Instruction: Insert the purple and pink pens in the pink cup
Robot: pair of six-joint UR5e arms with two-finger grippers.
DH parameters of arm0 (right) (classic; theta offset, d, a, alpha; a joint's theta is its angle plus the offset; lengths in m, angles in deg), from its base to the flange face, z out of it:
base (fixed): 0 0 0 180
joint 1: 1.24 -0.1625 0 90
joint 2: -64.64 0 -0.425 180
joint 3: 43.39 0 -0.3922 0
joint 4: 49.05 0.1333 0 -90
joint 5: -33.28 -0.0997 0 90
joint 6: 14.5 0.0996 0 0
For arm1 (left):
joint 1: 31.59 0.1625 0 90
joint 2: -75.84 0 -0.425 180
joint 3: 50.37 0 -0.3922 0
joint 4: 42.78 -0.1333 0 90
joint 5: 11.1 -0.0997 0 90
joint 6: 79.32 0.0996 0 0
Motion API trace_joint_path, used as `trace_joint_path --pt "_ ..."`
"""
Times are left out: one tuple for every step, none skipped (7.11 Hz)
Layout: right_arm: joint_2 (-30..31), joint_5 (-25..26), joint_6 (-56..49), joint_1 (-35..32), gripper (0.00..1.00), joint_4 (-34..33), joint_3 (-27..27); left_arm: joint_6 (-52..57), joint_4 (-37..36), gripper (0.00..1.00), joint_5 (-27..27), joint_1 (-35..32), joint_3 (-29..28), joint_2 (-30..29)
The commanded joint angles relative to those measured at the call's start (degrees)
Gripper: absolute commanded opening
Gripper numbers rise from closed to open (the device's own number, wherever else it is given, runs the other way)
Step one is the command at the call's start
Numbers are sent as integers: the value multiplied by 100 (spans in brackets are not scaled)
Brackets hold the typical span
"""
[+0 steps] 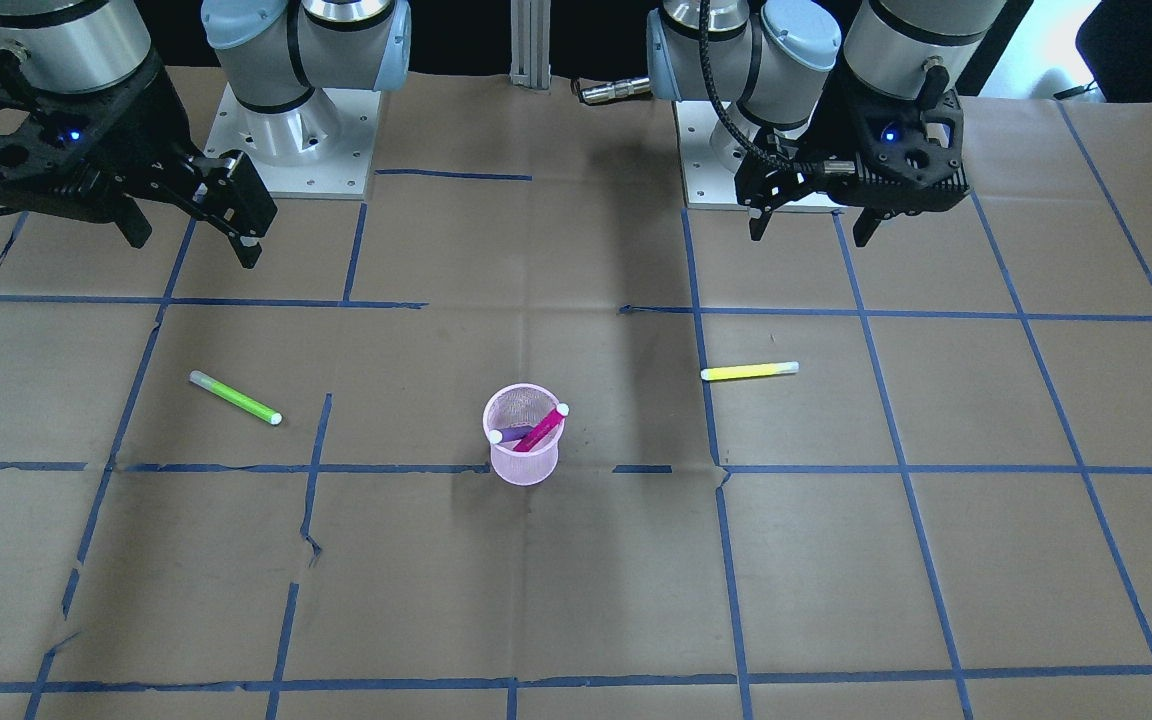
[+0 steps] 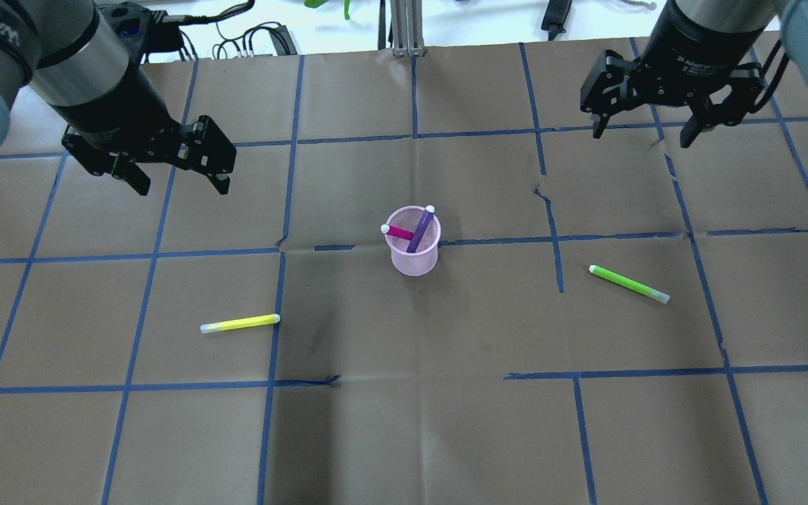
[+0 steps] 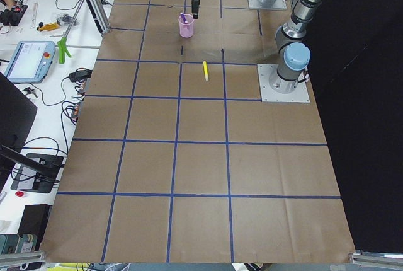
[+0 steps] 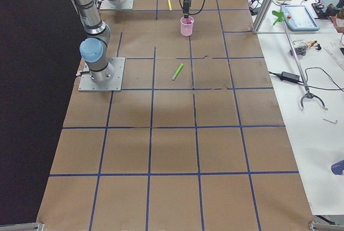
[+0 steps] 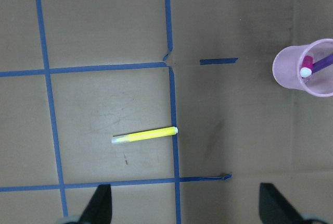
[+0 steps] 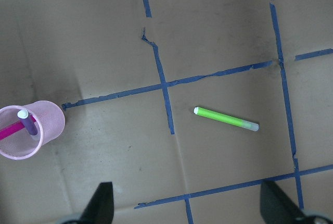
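Observation:
The pink mesh cup (image 2: 414,258) stands upright at the table's middle, also in the front view (image 1: 524,463). The purple pen (image 2: 421,231) and the pink pen (image 2: 398,231) both stand inside it, leaning on the rim; in the front view the pink pen (image 1: 542,427) crosses the purple pen (image 1: 508,435). My left gripper (image 2: 174,175) is open and empty, raised at the far left. My right gripper (image 2: 642,133) is open and empty, raised at the far right. Both are well away from the cup.
A yellow pen (image 2: 240,323) lies on the paper on my left side, also in the left wrist view (image 5: 144,135). A green pen (image 2: 629,283) lies on my right side, also in the right wrist view (image 6: 226,119). Blue tape lines grid the brown paper.

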Motion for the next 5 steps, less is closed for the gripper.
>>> trace_joint_path --pt "0 -10 -14 6 100 -14 0 -166 -10 98 -209 -20 -47 -50" --pt "0 -10 -14 6 100 -23 0 -148 -28 98 -174 -21 -55 -102" --pt "-8 -10 -14 6 100 -23 0 -140 -28 98 -139 -21 -64 -111" --pt "-9 -1 -14 6 100 -23 0 -131 -28 98 -130 -21 -64 -111" --pt "-9 -1 -23 6 100 -23 0 -122 -28 98 -121 -21 -64 -111"
